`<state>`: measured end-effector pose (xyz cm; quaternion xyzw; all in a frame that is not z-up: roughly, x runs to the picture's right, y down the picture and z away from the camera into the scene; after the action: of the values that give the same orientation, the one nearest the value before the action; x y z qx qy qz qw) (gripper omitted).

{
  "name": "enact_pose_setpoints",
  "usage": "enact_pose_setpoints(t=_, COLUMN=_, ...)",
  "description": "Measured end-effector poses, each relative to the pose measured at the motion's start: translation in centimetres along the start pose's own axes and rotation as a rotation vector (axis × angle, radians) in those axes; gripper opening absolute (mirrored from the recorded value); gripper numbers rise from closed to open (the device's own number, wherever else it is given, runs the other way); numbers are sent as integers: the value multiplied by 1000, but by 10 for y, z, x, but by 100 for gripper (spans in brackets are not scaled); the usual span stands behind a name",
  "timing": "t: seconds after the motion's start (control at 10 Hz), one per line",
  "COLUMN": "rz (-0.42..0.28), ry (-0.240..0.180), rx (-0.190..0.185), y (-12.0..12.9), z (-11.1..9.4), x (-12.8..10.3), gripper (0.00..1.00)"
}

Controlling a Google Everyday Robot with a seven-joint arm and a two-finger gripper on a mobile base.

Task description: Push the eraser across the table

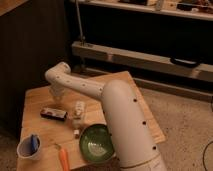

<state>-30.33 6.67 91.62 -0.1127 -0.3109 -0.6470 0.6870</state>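
Eraser (53, 113) lying flat on the left half of the table (42, 95), long side roughly parallel to the near edge. Gripper (57, 96) hangs just behind the eraser, below the bent white arm (107, 107); whether it is parted or closed cannot be told. Clear small bottle (78, 114) lies on its side just right of the eraser. Green bowl (96, 143) sits near the front edge, an orange carrot (64, 158) and a white cup (29, 148) to its left.

No legible text, labels or numbers — none anywhere
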Motion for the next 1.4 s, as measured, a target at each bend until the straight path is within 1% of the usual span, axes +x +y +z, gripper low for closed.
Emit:
enact_pose_setpoints(t=0.3, rz=-21, ry=-28, rx=-22, y=1, z=15, x=-17, gripper=0)
enact_pose_setpoints(t=0.5, rz=-40, ry=-41, rx=-28, y=0, z=18, x=-27, gripper=0)
enact_pose_setpoints(t=0.6, rz=-62, ry=-38, rx=-30, y=-1, z=17, x=-33, gripper=0)
enact_pose_setpoints(t=0.7, rz=-118, ry=-44, rx=-27, y=-11, z=15, x=-53, gripper=0)
enact_pose_setpoints(t=0.8, rz=-155, ry=-47, rx=-18, y=-19, z=10, x=-68, gripper=0)
enact_pose_setpoints(t=1.0, rz=-224, ry=-62, rx=-15, y=-26, z=3, x=-102, gripper=0)
enact_pose_setpoints(t=1.1, rz=-266, ry=-81, rx=-22, y=-29, z=3, x=-124, gripper=0)
enact_pose_setpoints(t=1.2, rz=-299, ry=-110, rx=-28, y=-28, z=7, x=-147, gripper=0)
enact_pose_setpoints(t=1.3, rz=-306, ry=-134, rx=-39, y=-20, z=10, x=-160, gripper=0)
enact_pose_setpoints(t=1.4, rz=-301, ry=-169, rx=-46, y=-7, z=12, x=-173, gripper=0)
